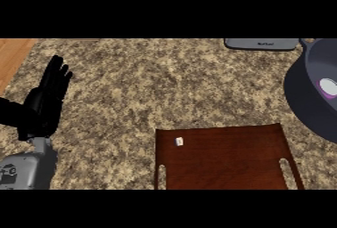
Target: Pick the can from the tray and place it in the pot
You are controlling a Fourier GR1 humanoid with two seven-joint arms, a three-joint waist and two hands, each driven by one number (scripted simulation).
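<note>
Can (pixel 328 86) already lies inside pot (pixel 309 95), wooden tray (pixel 227 156) holding a small white object, left robot hand (pixel 47 100) resting released over desk (pixel 164 84), right unseen; task looks complete.

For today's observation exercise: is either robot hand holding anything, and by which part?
Nothing is held. The left robot hand rests open, fingers straight; the right is out of view.
</note>
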